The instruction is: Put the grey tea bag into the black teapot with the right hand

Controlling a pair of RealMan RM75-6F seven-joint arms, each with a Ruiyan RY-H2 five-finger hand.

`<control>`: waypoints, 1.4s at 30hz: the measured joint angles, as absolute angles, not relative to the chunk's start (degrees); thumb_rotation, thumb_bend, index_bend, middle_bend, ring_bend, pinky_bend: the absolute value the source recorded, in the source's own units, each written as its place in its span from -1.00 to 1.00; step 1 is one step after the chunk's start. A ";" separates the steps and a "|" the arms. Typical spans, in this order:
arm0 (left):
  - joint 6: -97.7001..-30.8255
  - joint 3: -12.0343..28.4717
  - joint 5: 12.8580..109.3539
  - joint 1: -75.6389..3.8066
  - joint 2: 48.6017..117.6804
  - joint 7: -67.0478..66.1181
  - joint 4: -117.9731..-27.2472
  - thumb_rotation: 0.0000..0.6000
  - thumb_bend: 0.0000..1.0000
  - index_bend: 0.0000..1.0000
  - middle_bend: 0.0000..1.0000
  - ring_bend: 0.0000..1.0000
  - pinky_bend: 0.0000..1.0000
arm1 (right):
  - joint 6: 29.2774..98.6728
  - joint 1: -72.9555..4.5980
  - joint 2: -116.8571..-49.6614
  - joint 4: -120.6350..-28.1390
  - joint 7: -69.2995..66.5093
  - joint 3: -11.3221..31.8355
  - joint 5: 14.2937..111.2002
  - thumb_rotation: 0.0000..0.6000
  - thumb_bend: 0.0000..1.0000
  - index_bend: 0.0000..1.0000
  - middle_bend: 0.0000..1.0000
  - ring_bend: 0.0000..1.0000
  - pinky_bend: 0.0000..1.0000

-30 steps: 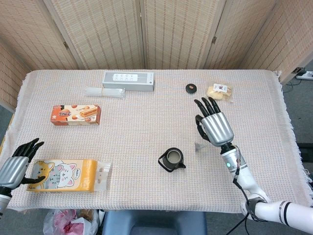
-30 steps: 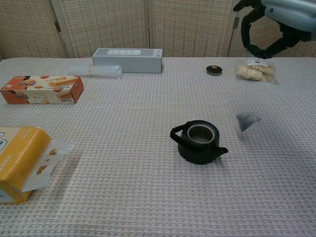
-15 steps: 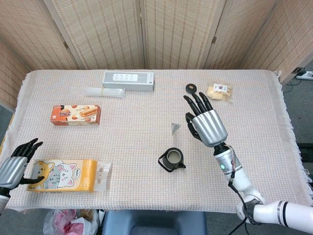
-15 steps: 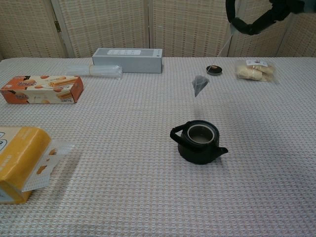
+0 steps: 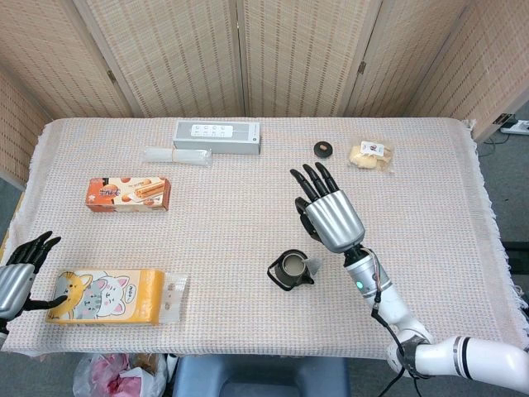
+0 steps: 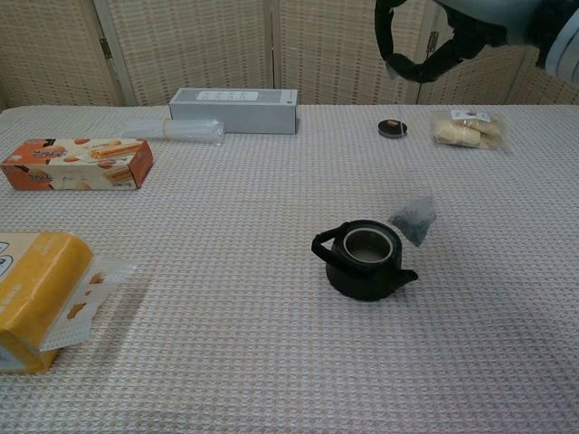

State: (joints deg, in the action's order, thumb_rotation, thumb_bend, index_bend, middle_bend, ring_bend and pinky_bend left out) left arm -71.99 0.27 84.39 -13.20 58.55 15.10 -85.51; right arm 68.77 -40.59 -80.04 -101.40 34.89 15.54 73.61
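Right hand (image 5: pixel 329 217) dangles the grey tea bag (image 6: pixel 413 219) — beside the black teapot (image 6: pixel 363 260).

Your right hand (image 5: pixel 329 217) hovered above the table (image 5: pixel 248 248), fingers pointing away from you toward the far edge, just right of the black teapot (image 5: pixel 291 270). The grey tea bag (image 5: pixel 313 265) hung at the teapot's right rim, below the hand. Your left hand (image 5: pixel 18 277) sat at the near left corner, beside the yellow cat-printed package (image 5: pixel 106 296).
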 measured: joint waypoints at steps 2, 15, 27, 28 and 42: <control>-72.19 0.21 84.72 -13.13 58.45 15.40 -85.50 1.00 -0.72 -1.00 -1.00 -1.00 -0.82 | 68.55 -40.81 -80.48 -101.14 35.23 15.28 73.44 1.00 -0.09 0.21 -0.81 -1.00 -1.00; -74.28 0.30 85.55 -12.16 57.79 17.65 -84.90 1.00 -0.72 -1.00 -1.00 -1.00 -0.82 | 67.94 -42.88 -82.50 -102.05 39.19 14.69 72.70 1.00 -0.09 0.21 -0.81 -1.00 -1.00; -75.82 0.31 86.18 -11.46 57.68 17.00 -85.43 1.00 -0.72 -1.00 -1.00 -1.00 -0.82 | 69.53 -42.66 -81.82 -105.50 42.51 13.14 74.50 1.00 -0.09 0.21 -0.81 -1.00 -1.00; -75.85 0.31 86.20 -11.42 57.66 17.02 -85.43 1.00 -0.72 -1.00 -1.00 -1.00 -0.82 | 69.51 -42.59 -81.87 -105.47 42.71 12.79 74.60 1.00 -0.09 0.21 -0.81 -1.00 -1.00; -75.75 0.34 86.37 -11.46 57.85 16.36 -85.56 1.00 -0.72 -1.00 -1.00 -1.00 -0.82 | 71.87 -40.20 -80.87 -108.02 42.55 9.56 79.66 1.00 -0.09 0.21 -0.81 -1.00 -1.00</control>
State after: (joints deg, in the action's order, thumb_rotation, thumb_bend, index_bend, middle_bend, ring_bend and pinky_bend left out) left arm -75.75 0.34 86.37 -11.46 57.85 16.36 -85.56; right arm 71.87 -40.20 -80.87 -108.02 42.55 9.56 79.66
